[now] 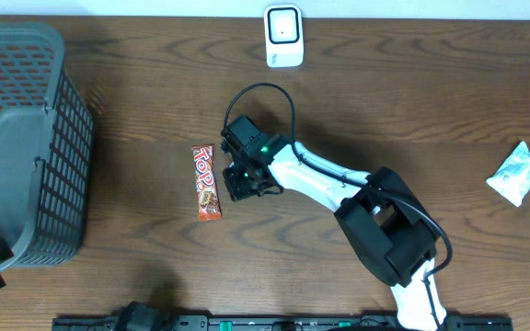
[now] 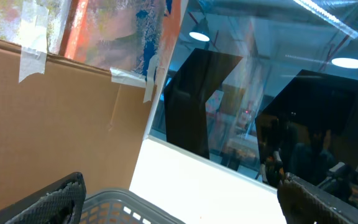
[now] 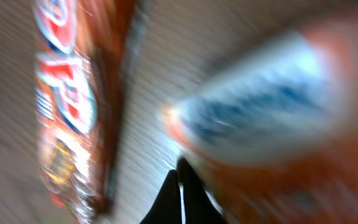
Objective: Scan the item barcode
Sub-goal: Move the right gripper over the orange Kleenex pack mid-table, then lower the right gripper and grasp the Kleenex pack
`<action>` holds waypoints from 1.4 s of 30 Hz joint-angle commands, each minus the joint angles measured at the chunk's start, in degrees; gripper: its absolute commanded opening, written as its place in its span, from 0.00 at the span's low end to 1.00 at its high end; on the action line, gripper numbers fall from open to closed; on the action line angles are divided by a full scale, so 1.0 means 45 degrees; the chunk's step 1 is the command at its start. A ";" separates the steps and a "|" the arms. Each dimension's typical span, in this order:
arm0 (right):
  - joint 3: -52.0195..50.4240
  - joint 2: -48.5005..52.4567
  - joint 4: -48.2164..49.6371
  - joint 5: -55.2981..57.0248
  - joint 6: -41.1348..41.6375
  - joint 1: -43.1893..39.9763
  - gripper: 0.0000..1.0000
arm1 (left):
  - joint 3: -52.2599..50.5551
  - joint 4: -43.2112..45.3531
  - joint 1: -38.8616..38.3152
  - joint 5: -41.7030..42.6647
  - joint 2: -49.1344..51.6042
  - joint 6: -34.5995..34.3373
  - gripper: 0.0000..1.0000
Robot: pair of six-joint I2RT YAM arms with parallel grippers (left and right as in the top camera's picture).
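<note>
1. Candy bar (image 1: 208,183): flat on the table (image 1: 136,267), left of centre in the overhead frame, lying lengthwise top to bottom. Red-and-orange wrapper, white lettering up. Barcode not made out on the face shown.
2. Same bar (image 3: 67,106) down the left side of the right wrist frame, heavily smeared. Lettering barely readable, lower end close to the bottom edge.
3. Right gripper (image 1: 246,180) just right of the bar, low over the wood. Touching the wrapper or not: cannot tell from above.
4. From its own camera, that gripper (image 3: 180,193) at bottom centre, dark tips pressed together, nothing seen between them.
5. Blurred shape (image 3: 272,106), white, blue and orange, filling the right of that frame. Too soft to identify.
6. Scanner (image 1: 283,37), white, at top centre of the overhead frame, well apart from the bar.
7. Basket (image 1: 63,138), grey mesh, against the left edge, partly cut off.
8. White packet (image 1: 517,174) at far right. Beside it, something cropped by the frame edge, not identifiable.
9. Left gripper (image 2: 179,202) seen only from its own camera. Fingers (image 2: 55,199) spread wide into the bottom corners, empty, above a basket rim. Cardboard (image 2: 61,118) at left and dark glass at right behind.
</note>
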 commanded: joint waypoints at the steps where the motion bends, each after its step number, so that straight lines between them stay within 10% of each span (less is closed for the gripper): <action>1: -0.0073 -0.0253 -0.0991 0.1137 -0.0413 -0.0306 0.01 | -0.0039 0.0015 0.0019 -0.0117 -0.0092 -0.0107 0.98; 13: -0.0073 -0.3303 -0.0889 0.1039 -0.0185 -0.0573 0.01 | -0.0039 0.0015 0.0019 -0.0117 -0.0092 -0.0107 0.98; 42: 0.0189 -0.1443 0.1180 0.1389 0.0617 -0.0515 0.01 | -0.0039 0.0015 0.0019 -0.0117 -0.0092 -0.0107 0.98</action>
